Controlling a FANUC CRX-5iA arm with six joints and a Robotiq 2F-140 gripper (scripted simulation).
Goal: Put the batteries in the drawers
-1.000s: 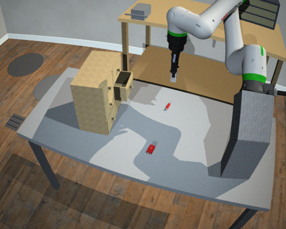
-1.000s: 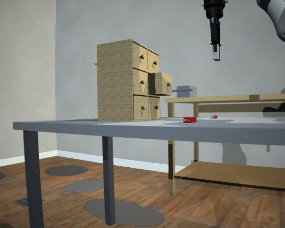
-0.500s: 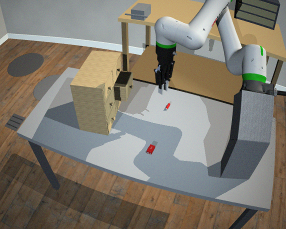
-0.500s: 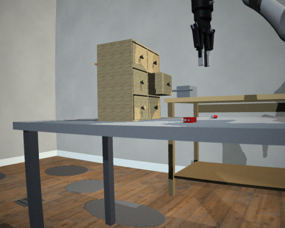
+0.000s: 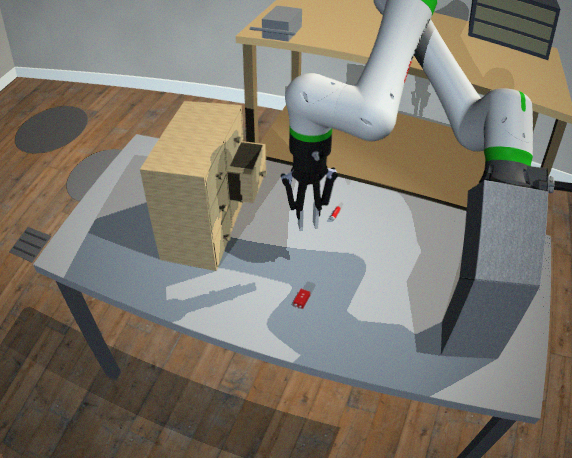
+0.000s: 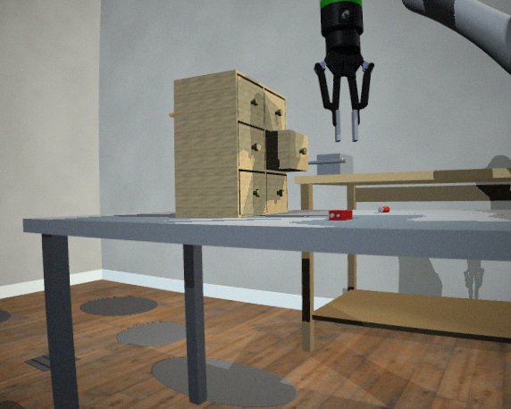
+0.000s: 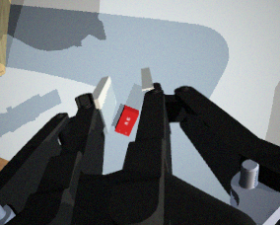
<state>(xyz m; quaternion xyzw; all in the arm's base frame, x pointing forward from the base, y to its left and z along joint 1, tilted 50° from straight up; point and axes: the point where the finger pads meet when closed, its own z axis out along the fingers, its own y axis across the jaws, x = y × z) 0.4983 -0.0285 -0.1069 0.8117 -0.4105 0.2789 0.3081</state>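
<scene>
The small wooden chest [image 5: 192,185] stands at the table's left, also in the exterior view [image 6: 230,145]. Its right drawer of the middle row [image 5: 247,170] [image 6: 290,150] is pulled partly out; the other drawers are in. The red nine-volt battery [image 5: 303,297] [image 6: 340,215] lies on the table toward the front. The small red AAA battery [image 5: 334,212] [image 6: 383,209] lies farther back. My gripper [image 5: 308,225] [image 6: 346,134] hangs high above the table, pointing down, fingers narrowly apart and empty. In the wrist view the nine-volt battery [image 7: 126,120] shows far below, through the gap between the fingertips.
The arm's grey base block [image 5: 505,265] stands at the table's right. Behind is a wooden side table with a grey box [image 5: 281,22] and a dark drawer unit [image 5: 515,25].
</scene>
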